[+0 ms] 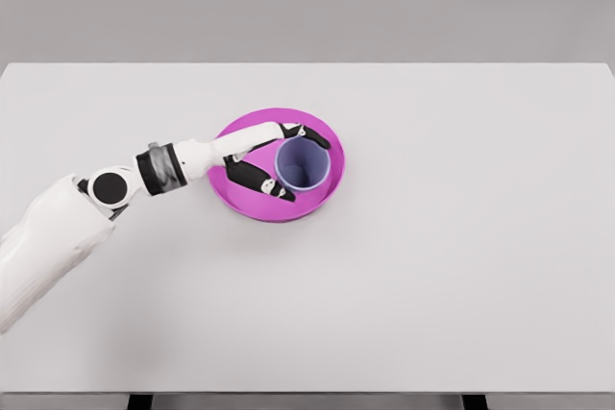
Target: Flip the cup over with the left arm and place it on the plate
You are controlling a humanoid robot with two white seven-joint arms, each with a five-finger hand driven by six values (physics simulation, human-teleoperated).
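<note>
Nearest, the white left arm [58, 232] reaches right to the round magenta plate [322, 194]; the left hand [259, 162] curls its fingers [258, 180] around the lilac plastic cup [303, 162], standing mouth-up on it. Flip and placement look done; only release seems left

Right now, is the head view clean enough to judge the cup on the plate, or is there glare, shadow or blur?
Head view: flat, even light, no glare; only faint shadow inside the cup; slightly soft overall, but the magenta plate rim and the left hand fingers around the cup read clearly; no obvious distortion.
</note>
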